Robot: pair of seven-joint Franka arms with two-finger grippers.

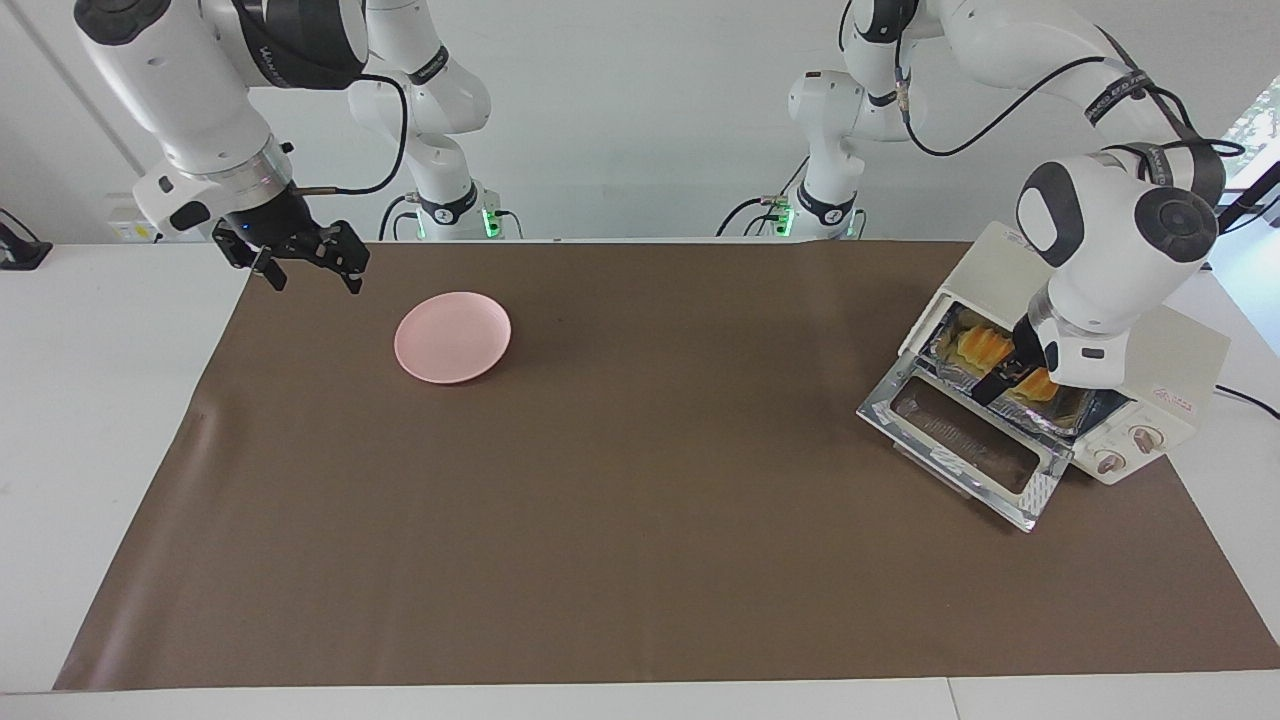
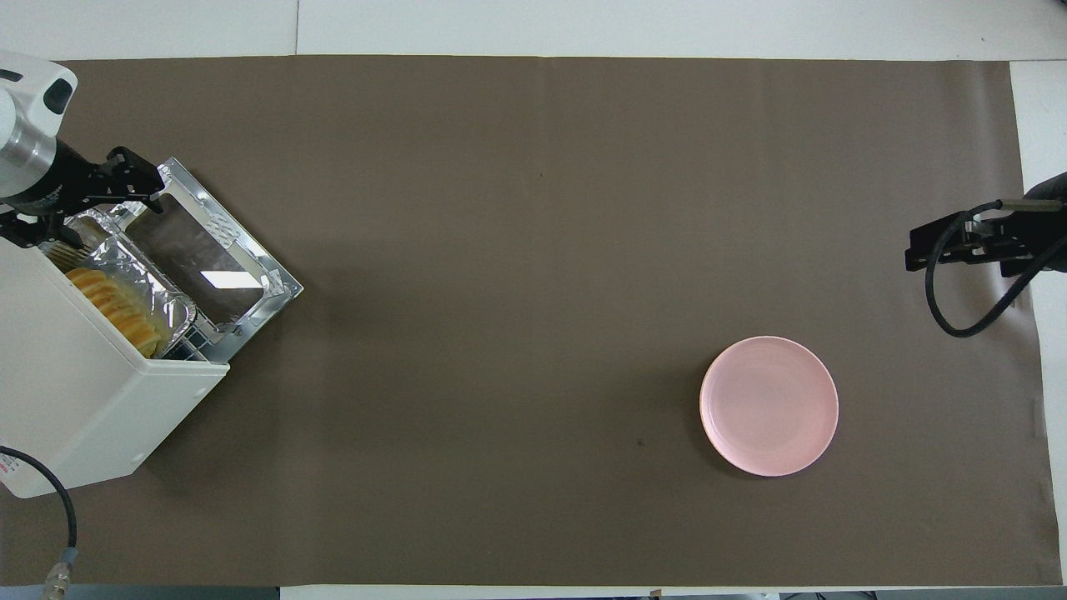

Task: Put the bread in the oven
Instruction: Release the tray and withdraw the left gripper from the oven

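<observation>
Both arms are glossy white with rounded dark grey joint caps and black bands carrying white lettering. Black cables loop along the outside of each arm, and the two bases at the table edge nearest the robots glow green. The left gripper [image 1: 1012, 375] and right gripper [image 1: 305, 262] are black linkages on silver wrist rings.

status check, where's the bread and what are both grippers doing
Left gripper open, over the oven mouth, holding nothing. Right gripper open, waiting near the plate. Bread in the foil tray inside the oven, door down. Nothing in the way.
</observation>
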